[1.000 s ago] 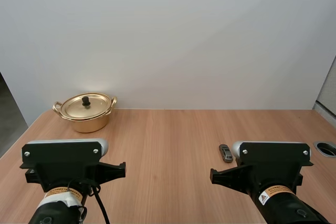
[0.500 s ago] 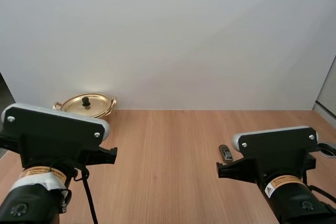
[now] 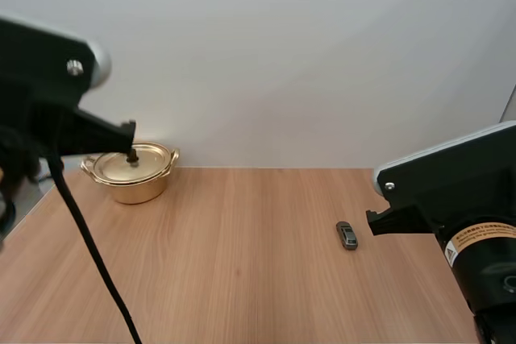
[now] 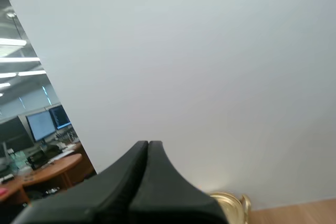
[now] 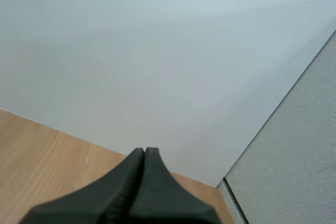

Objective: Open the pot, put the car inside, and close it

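Observation:
A small golden pot (image 3: 131, 173) with its lid on and a black knob (image 3: 131, 154) stands at the table's far left, near the wall. A small dark toy car (image 3: 347, 235) lies on the wood right of the middle. My left gripper (image 4: 148, 145) is shut on nothing, fingers together as one dark wedge raised toward the wall, with the pot's golden rim (image 4: 231, 203) just beyond it. My right gripper (image 5: 144, 151) is likewise shut on nothing, held high over the table's far right edge. In the high view both arms' bodies rise at the sides.
The wooden table (image 3: 242, 263) ends at a white wall (image 3: 282, 54) behind. A grey partition (image 5: 294, 150) stands at the right side.
Both arms have lifted and swung outward: the left arm's body rose to the upper left, the right arm's moved up and right. The pot and the car have stayed put.

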